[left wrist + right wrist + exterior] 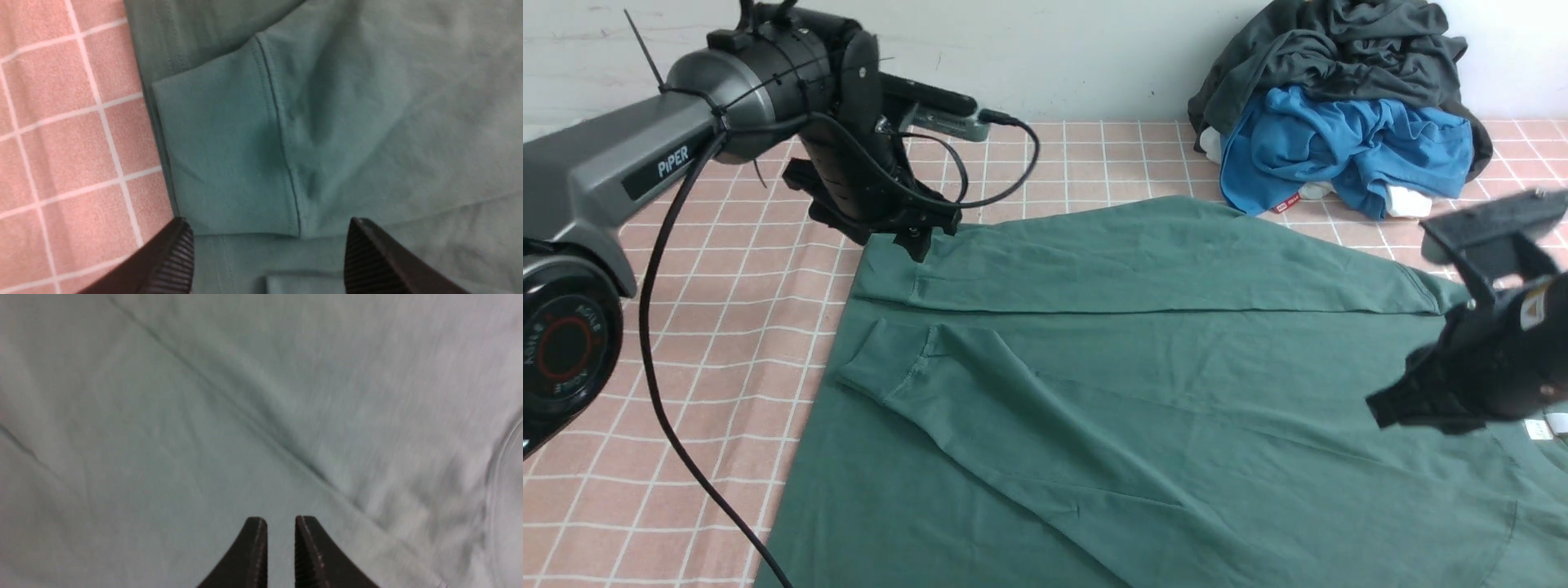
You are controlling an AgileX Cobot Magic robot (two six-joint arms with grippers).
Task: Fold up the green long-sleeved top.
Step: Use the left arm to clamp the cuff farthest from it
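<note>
The green long-sleeved top (1143, 384) lies spread flat over most of the table, with both sleeves folded across its body. The far sleeve's cuff (886, 273) ends at the left. My left gripper (920, 241) hovers over that cuff, open and empty. In the left wrist view the cuff (229, 143) lies just ahead of the wide-apart fingertips of my left gripper (267, 228). My right gripper (1380, 408) hangs over the top's right part, near a white neck tag (1539, 429). In the right wrist view it (281, 524) is slightly open and empty above smooth green fabric (163, 416).
A pile with a dark charcoal-grey garment (1339, 49) over a bright blue garment (1339, 155) sits at the back right against the white wall. A pink checked tablecloth (727, 310) shows to the left of the top. A black cable (662, 408) hangs from the left arm.
</note>
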